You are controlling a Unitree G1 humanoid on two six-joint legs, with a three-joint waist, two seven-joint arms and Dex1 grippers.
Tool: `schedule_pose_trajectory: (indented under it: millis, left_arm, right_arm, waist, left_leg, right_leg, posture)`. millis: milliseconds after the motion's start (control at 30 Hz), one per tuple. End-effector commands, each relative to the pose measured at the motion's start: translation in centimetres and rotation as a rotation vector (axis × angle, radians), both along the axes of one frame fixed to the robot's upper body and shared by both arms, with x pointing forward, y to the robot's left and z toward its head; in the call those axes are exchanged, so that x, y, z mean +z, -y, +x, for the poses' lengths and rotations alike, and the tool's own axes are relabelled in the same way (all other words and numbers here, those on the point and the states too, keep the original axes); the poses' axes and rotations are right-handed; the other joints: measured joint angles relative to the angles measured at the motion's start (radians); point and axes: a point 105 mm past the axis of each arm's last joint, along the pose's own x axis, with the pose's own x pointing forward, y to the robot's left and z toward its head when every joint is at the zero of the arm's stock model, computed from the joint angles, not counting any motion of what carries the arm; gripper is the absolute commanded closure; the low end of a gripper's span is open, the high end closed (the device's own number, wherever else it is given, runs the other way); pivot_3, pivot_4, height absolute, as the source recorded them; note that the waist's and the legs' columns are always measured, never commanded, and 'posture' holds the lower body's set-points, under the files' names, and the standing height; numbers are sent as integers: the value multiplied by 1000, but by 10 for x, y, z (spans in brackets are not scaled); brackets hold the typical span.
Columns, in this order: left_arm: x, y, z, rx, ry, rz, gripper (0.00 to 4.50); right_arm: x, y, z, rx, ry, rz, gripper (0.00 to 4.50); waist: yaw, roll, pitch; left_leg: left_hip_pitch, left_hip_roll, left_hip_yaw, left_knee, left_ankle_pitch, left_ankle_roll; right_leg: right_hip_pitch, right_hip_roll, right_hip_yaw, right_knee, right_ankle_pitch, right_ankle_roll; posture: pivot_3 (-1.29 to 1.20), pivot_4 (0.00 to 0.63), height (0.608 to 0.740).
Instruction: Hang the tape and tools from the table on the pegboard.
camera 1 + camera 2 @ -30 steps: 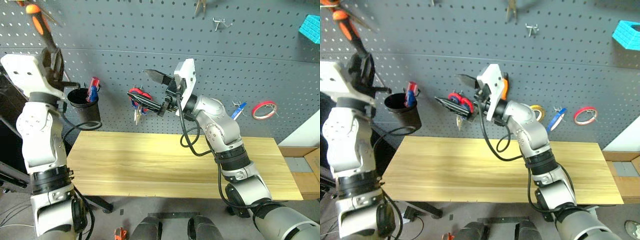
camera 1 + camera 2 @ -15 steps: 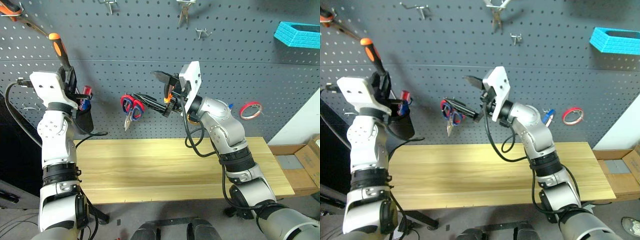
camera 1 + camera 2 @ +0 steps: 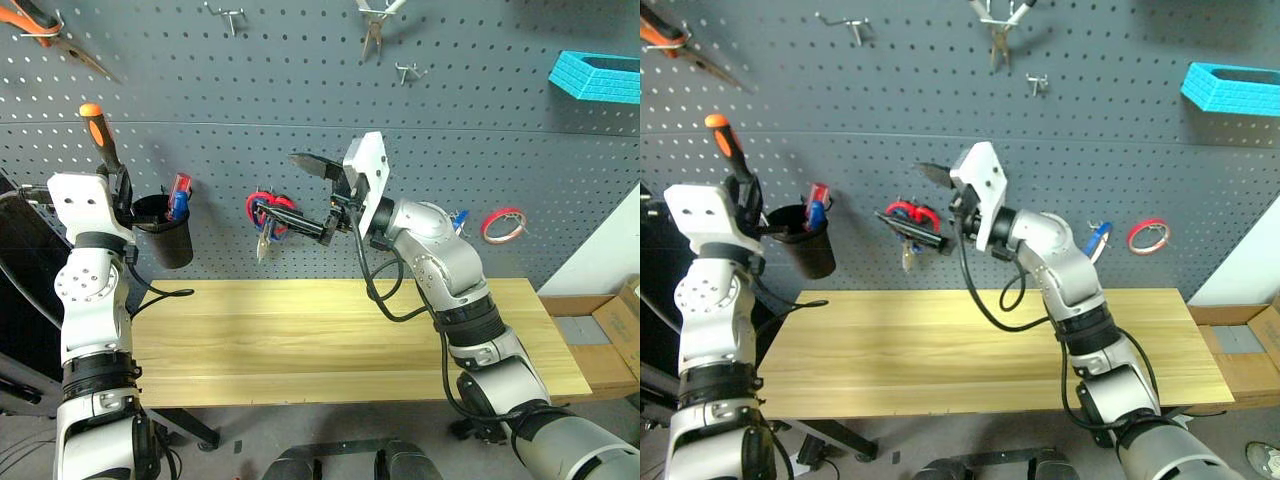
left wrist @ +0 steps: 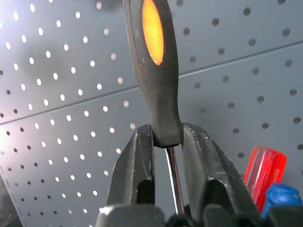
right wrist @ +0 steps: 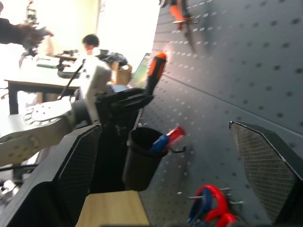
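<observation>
1. The screwdriver (image 3: 99, 140), with its orange-and-black handle, stands upright in the left pincer (image 4: 165, 142), handle up and shaft down, over the black cup (image 3: 165, 228) hung on the pegboard (image 3: 500, 130).
2. In the left wrist view the two black fingers (image 4: 137, 161) pinch the bottom end of the handle, with the steel shaft running down between them. The grip looks narrow and low on the handle.
3. The right pincer (image 3: 320, 195) is spread wide and holds nothing; it hovers just in front of the red-handled scissors (image 3: 268, 212) hanging on the board.
4. The worktop (image 3: 330, 330) carries none of the task's tools. Orange-handled pliers (image 3: 45, 30) hang at the board's upper left, and the blue tape (image 3: 459, 220) shows behind the right arm.
5. Risk: if the fingers let go while the tip is off the cup's mouth, the screwdriver would likely strike the rim, tip outward and fall to the worktop or floor.
6. Risk: the cup already holds a red and a blue item (image 3: 178, 194), which could block the shaft and leave the tool leaning.
7. Risk: the open right pincer could knock the red-handled scissors off their hook if it drifts closer.
</observation>
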Motion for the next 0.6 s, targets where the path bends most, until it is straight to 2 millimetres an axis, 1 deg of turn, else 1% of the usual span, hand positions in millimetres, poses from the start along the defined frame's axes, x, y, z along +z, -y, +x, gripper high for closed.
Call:
schedule_pose_trajectory:
  millis: [33, 233, 267, 333, 367, 433, 467, 500, 567, 600]
  left_arm:
    - [19, 2, -4, 5, 56, 45, 2359]
    - [21, 3, -3, 25, 65, 35, 233]
    - [24, 11, -4, -32, 80, 12, 83]
    - [34, 25, -11, -130, 127, -13, 83]
    - [37, 35, -15, -207, 128, -16, 83]
    - [38, 50, -25, -323, 101, -31, 83]
    - [37, 57, -31, -362, 67, -14, 83]
    - [37, 64, -39, -400, 30, 21, 83]
    - [42, 75, -60, -478, 6, -28, 83]
    - [40, 78, -67, -504, -18, -41, 83]
  right_arm:
    - [10, 1, -5, 10, 47, 11, 0]
    - [8, 0, -5, 18, 49, -6, 0]
    - [6, -1, -6, 21, 48, -11, 0]
    - [4, 0, -7, 33, 45, -22, 0]
    - [2, 3, -9, 53, 35, -30, 0]
    - [-5, 10, -18, 114, 13, -55, 0]
    - [-8, 15, -23, 149, 3, -72, 0]
    - [-14, 20, -29, 185, -9, -95, 0]
    - [-25, 35, -38, 226, -69, -117, 0]
    - [-29, 40, -39, 225, -96, -123, 0]
  waist:
    - [-1, 0, -1]
    - [-1, 0, -2]
    - [-1, 0, -2]
    - [0, 0, -2]
    - [0, 0, -2]
    - [0, 0, -1]
    - [0, 1, -1]
    - [-2, 2, 0]
    - [-1, 7, 5]
    - [0, 9, 12]
  left_leg:
    - [0, 0, 0, 0, 0, 0]
    - [0, 0, 0, 0, 0, 0]
    - [0, 0, 0, 0, 0, 0]
    - [0, 0, 0, 0, 0, 0]
    - [0, 0, 0, 0, 0, 0]
    - [0, 0, 0, 0, -1, 1]
    - [0, 0, 0, 0, -1, 1]
    - [0, 1, 0, 0, -1, 2]
    - [0, 3, 1, 0, -3, 2]
    - [0, 4, 1, 0, -4, 3]
  right_leg:
    - [0, 0, 0, 0, 0, 0]
    - [0, 0, 0, 0, 0, 0]
    - [0, 0, 0, 0, 0, 0]
    - [0, 0, 0, 0, 0, 0]
    - [0, 0, 0, 0, 0, 0]
    - [0, -1, 0, -1, 0, 0]
    - [0, -1, 0, -1, 0, 0]
    - [0, -1, 0, -1, 0, 0]
    - [1, -1, 1, -1, 0, 0]
    - [1, -1, 1, -2, 0, 0]
  posture:
    - [73, 26, 740]
    - [80, 28, 740]
    - [81, 29, 740]
    - [81, 33, 740]
    - [87, 41, 740]
    - [86, 51, 740]
    - [76, 68, 740]
    - [76, 68, 740]
    - [89, 116, 740]
    - [93, 125, 740]
